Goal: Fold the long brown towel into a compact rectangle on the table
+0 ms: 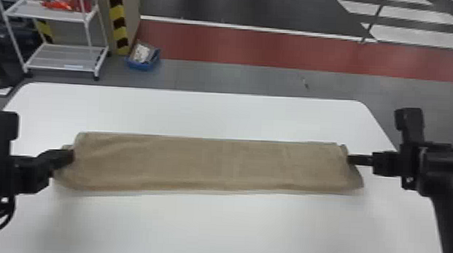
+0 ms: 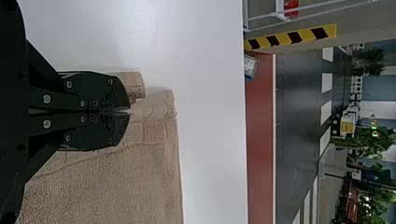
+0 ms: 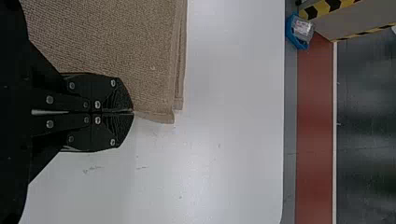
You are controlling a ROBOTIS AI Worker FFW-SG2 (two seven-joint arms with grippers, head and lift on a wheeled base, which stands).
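Note:
The brown towel (image 1: 213, 165) lies as a long, layered strip across the white table (image 1: 210, 225). At its left end is my left gripper (image 1: 71, 157); at its right end is my right gripper (image 1: 350, 159). In the left wrist view, the left gripper (image 2: 130, 111) is shut on the edge of the towel (image 2: 116, 186), with a small bit of cloth beyond its fingers. Seen from the right wrist, my right gripper (image 3: 133, 112) is shut on the short edge of the towel (image 3: 112, 42), near a corner where stacked layers show.
Beyond the table's far edge stand a white shelf rack (image 1: 64, 57) and a blue bin (image 1: 143, 58) on the floor, near a post with yellow and black stripes. Table surface extends in front of and behind the towel.

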